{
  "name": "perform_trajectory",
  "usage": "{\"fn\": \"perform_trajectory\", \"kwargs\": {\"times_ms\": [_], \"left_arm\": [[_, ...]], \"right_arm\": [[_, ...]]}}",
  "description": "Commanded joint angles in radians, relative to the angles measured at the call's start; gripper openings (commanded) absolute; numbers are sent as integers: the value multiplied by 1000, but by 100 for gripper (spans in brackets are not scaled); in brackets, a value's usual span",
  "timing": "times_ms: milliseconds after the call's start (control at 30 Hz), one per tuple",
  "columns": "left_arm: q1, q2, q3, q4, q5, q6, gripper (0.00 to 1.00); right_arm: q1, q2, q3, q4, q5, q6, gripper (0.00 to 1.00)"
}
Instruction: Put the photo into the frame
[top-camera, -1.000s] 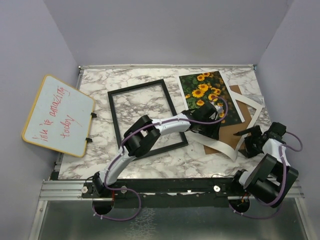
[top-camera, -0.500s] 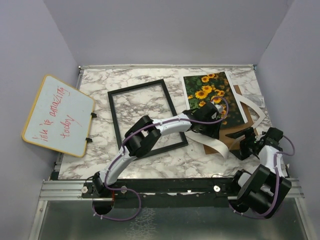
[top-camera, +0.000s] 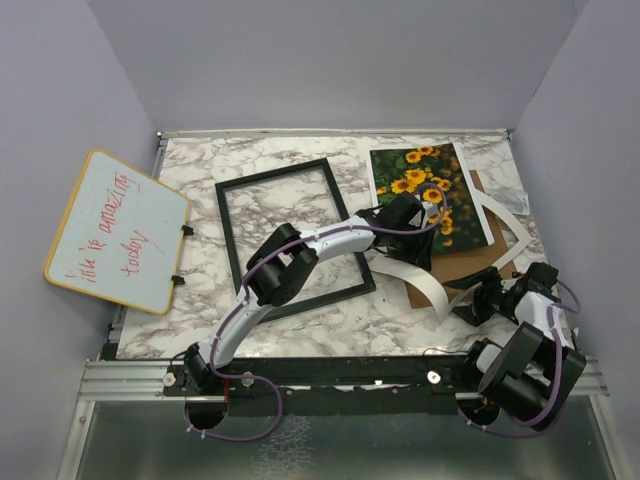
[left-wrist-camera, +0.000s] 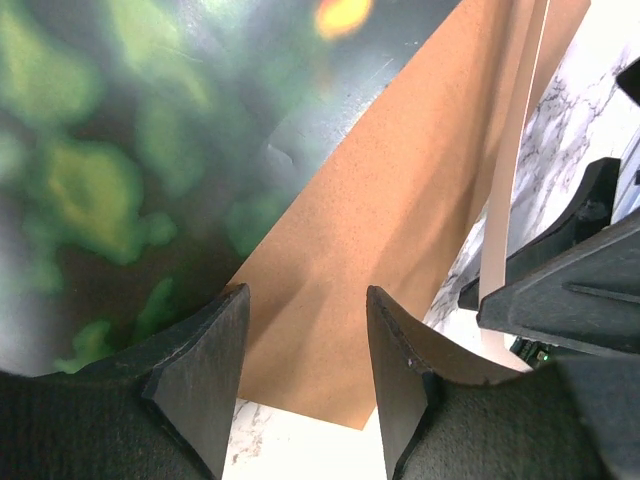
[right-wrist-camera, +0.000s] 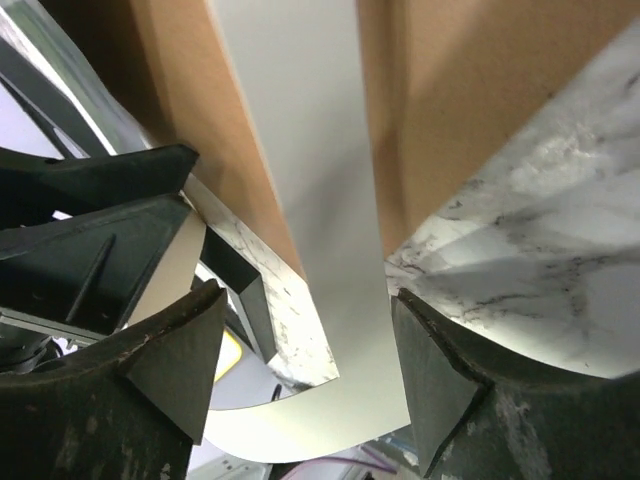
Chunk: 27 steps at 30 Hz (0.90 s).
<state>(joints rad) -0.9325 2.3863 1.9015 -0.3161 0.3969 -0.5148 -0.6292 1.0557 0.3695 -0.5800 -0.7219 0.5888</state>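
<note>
A: While the overhead view takes in everything, what is the biggest thing there?

B: The marble table (top-camera: 200, 165), walled on three sides. Next comes a yellow-rimmed whiteboard (top-camera: 115, 230) with red writing, tilted and hanging off the table's left edge.

A: And the frame?

B: The frame (top-camera: 272, 174) lies flat a little left of the middle. It is thin and black, with marble showing through it and nothing inside.

A: Where is the photo?

B: The photo (top-camera: 415, 180) is at the far right of the table, sunflowers up, wholly outside the frame. At the far end a strip of marble separates the two. It rests on a brown backing board (top-camera: 462, 268), which sticks out past its near and right edges.

A: Anything else in that heap?

B: A white mat (top-camera: 428, 292), bent out of shape. One strip curls across the board's near edge, and another part pokes out to the right of the photo.

A: What about the arms?

B: The left arm (top-camera: 330, 238) reaches over the frame's near left corner and its right side. The left gripper (left-wrist-camera: 307, 295) is at the photo's near edge with its fingers spread and nothing between them. Past them are the blurred print and the board. I cannot tell whether the tips press on the photo.

A: And the other claw?

B: The right gripper (right-wrist-camera: 305, 300) is low at the table's near right. Its jaws are wide apart and the mat strip runs through the gap. I cannot tell whether the pads touch it.
</note>
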Motion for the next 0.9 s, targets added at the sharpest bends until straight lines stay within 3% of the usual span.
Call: {"fn": "perform_trajectory", "kwargs": {"times_ms": [0, 233, 433, 667, 867], "left_arm": [[23, 68, -13, -103, -1, 64, 53], [37, 47, -14, -109, 61, 106, 51], [65, 32, -5, -113, 88, 106, 51], [73, 24, 50, -117, 107, 89, 51], [78, 11, 92, -138, 77, 86, 52]], "right_arm": [[6, 29, -7, -86, -5, -55, 68], [6, 10, -34, -78, -16, -41, 58], [6, 23, -33, -89, -37, -58, 62], [6, 8, -32, -87, -36, -58, 40], [6, -7, -17, -97, -28, -55, 36]]}}
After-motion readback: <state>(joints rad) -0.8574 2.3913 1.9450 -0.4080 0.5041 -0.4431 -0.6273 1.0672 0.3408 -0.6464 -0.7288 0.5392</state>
